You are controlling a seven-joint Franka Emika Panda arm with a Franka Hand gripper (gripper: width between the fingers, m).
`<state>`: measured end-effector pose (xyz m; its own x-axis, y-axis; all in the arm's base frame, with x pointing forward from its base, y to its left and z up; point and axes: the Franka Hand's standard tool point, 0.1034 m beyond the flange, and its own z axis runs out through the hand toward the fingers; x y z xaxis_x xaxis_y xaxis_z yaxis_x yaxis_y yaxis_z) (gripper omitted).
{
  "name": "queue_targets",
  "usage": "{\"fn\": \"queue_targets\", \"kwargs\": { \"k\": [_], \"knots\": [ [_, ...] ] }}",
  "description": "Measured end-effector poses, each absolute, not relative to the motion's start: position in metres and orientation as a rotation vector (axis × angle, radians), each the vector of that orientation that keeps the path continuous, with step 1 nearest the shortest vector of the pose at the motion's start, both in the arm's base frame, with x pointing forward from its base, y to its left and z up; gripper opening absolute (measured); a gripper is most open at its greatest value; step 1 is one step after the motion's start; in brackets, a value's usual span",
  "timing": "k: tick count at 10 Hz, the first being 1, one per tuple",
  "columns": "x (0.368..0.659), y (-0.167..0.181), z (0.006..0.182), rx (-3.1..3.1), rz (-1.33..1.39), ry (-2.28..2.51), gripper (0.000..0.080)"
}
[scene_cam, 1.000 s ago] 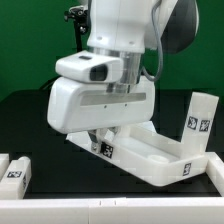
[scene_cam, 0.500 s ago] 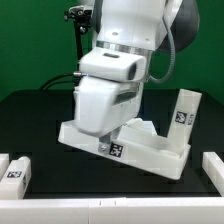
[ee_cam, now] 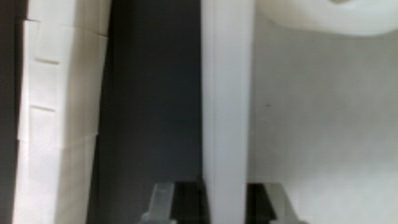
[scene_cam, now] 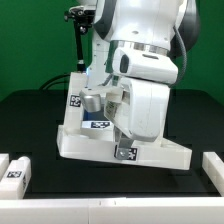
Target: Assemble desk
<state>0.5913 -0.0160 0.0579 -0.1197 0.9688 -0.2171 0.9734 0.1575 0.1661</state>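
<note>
The tabletop (scene_cam: 165, 155) is seen lower centre of the exterior view, its rim (ee_cam: 228, 100) pinched in the nearly shut gripper (ee_cam: 222, 200). Two legs look socketed. A loose leg at lower left is yet to be fitted.

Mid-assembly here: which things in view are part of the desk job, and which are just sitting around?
Job:
- tabletop, with the gripper shut on its rim
- loose leg at the exterior view's left

Just there:
- black stand at the back
- black table
</note>
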Motion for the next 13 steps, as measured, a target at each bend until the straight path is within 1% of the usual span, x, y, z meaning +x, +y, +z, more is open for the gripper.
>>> {"fn": "queue_targets", "kwargs": {
  "k": [2,3,5,7,11,13],
  "knots": [
    [0.592,-0.015,0.056,1.931,-0.036,2.127,0.0057],
    [0.604,-0.008,0.057,1.993,-0.055,2.079,0.0057],
    [0.638,0.018,0.056,2.090,-0.016,1.964,0.0057],
    [0.632,0.016,0.048,2.075,0.006,1.969,0.0057],
    [0.631,0.015,0.046,2.080,0.001,1.966,0.0057],
    [0.636,0.014,0.038,2.077,-0.006,1.965,0.0057]
  ]
}}
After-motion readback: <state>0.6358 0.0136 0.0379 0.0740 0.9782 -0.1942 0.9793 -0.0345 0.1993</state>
